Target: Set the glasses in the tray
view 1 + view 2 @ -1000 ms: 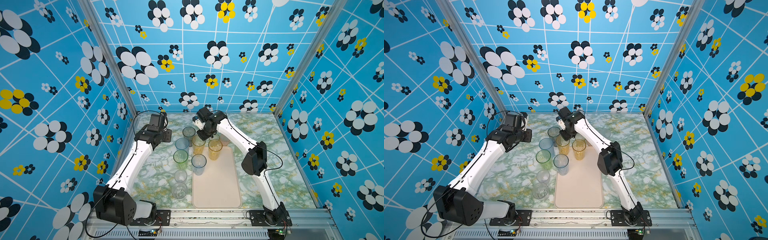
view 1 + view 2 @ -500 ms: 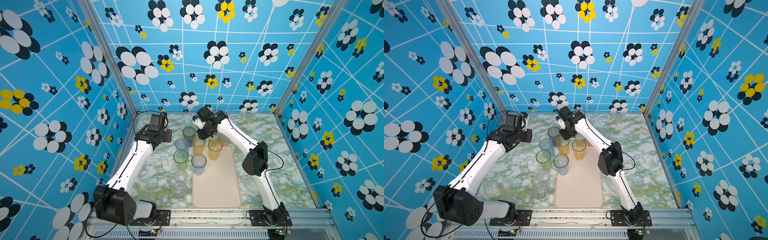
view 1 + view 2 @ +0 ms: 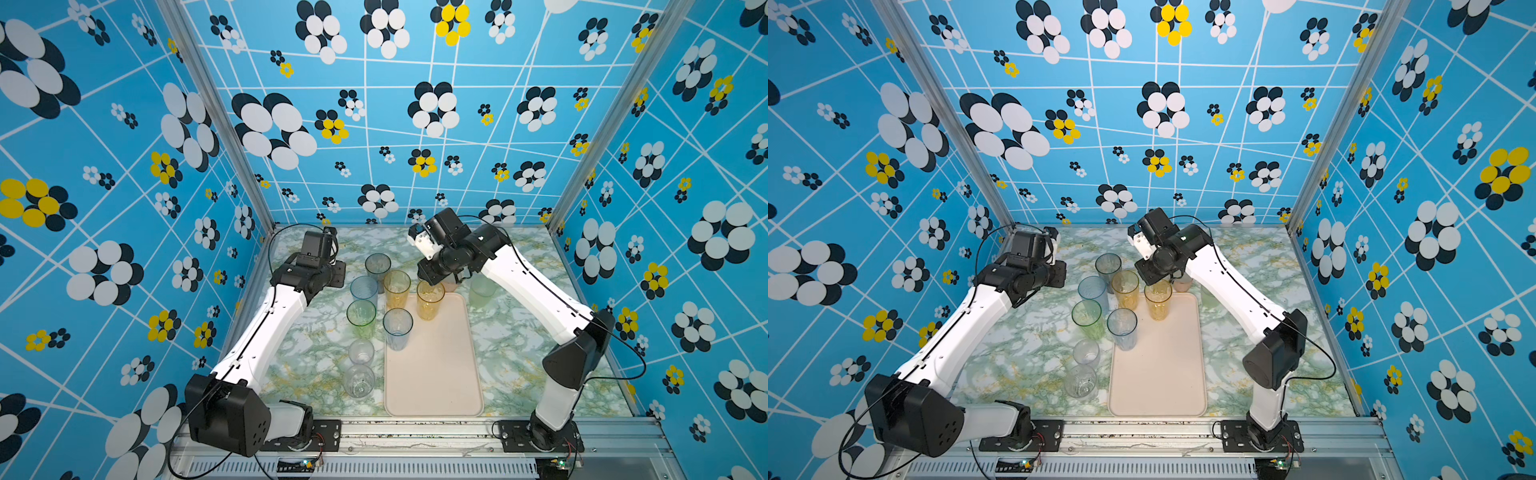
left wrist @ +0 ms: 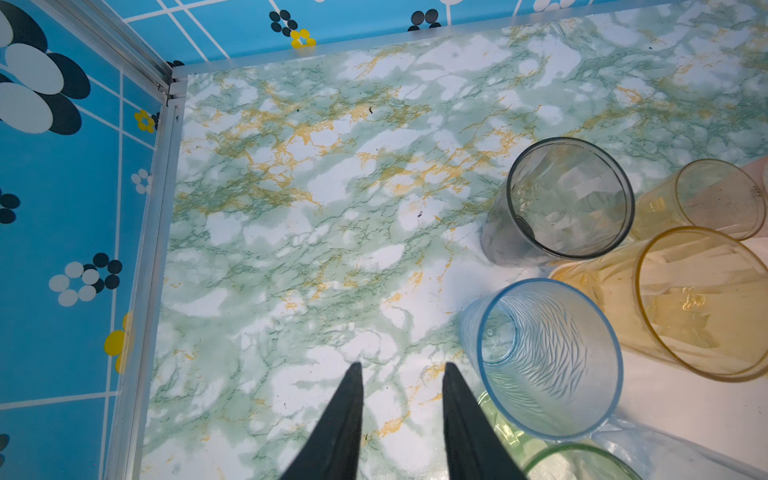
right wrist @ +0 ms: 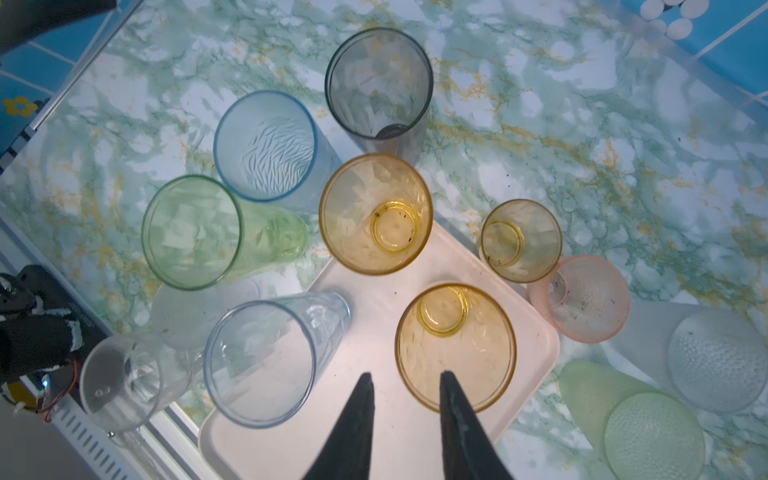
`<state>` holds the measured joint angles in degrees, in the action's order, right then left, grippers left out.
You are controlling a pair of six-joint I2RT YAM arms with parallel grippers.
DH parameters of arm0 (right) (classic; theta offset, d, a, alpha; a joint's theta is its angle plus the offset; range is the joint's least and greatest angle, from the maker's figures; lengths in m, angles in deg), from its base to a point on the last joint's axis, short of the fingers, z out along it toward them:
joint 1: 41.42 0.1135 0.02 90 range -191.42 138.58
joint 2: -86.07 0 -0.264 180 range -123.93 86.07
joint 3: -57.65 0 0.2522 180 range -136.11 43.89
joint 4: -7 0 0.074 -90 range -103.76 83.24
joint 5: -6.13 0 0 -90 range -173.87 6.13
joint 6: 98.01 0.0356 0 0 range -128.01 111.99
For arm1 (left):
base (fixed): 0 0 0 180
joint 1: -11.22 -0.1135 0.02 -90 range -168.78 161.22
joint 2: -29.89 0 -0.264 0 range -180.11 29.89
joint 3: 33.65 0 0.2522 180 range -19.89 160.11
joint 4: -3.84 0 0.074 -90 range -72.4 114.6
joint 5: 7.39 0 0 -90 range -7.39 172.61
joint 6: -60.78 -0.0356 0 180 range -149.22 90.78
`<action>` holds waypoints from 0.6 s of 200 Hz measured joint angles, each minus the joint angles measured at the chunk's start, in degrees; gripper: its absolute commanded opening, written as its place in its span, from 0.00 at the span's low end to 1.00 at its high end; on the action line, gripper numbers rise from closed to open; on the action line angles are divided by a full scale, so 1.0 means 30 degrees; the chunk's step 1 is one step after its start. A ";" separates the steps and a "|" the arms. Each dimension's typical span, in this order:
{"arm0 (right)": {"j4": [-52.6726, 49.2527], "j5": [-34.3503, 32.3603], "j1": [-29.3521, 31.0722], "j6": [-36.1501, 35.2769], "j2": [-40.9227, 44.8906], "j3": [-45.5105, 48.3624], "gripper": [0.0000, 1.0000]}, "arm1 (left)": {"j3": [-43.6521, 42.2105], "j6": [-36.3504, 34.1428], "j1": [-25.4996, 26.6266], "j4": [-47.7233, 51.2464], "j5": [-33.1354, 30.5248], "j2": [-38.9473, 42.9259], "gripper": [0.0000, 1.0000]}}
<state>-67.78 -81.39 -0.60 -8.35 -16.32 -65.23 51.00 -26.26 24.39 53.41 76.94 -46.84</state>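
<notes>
Well, we are looking at many see-through glasses point(image 3: 1125, 291), all standing upright with their mouths up. Two are standing in the tray point(image 3: 434, 374), a big flat pale pink one lying on the green marble table point(image 3: 316, 357). A yellow glass point(image 3: 430, 297) is sitting in the middle of the tray's far end, and a light blue glass point(image 3: 397, 328) is sitting by its left rim. A tall yellow glass point(image 3: 397, 286) is standing right at the far left corner; we cannot tell if it is on the tray.

A grey glass point(image 3: 377, 264), a wavy blue glass point(image 3: 363, 289), a green glass point(image 3: 360, 316) and two clear glasses point(image 3: 358, 380) are standing on the table left of the tray. Past the far rim a small yellow glass point(image 5: 521, 241) and a pink glass point(image 5: 582, 299) are standing, with a white frosted glass point(image 5: 719, 357) and a green frosted glass point(image 5: 652, 436) near them.

The right gripper point(image 5: 406, 375) is hanging over the yellow glass, its jaws a little apart, not pinching. The left gripper point(image 4: 402, 365) is hovering over bare table beside the wavy blue glass, jaws a little apart, holding nothing.
</notes>
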 measured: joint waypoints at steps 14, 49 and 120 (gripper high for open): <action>-0.0087 0.0036 0.0663 0.0270 0.0561 0.1064 0.30 | -0.0066 0.0000 0.0000 -0.0022 0.0007 0.0015 0.34; -0.0007 0.0437 0.2273 0.1086 0.0532 0.2623 0.31 | -0.0138 0.0000 0.0000 -0.0372 0.0022 0.0015 0.34; 0.0423 0.0721 0.2637 0.2368 -0.1049 0.2834 0.28 | -0.0437 0.0000 -0.0007 -0.0954 0.0124 0.0168 0.35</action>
<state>-66.51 -79.23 7.31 -1.24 -19.47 -56.73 49.69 -26.26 24.37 50.55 77.31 -46.33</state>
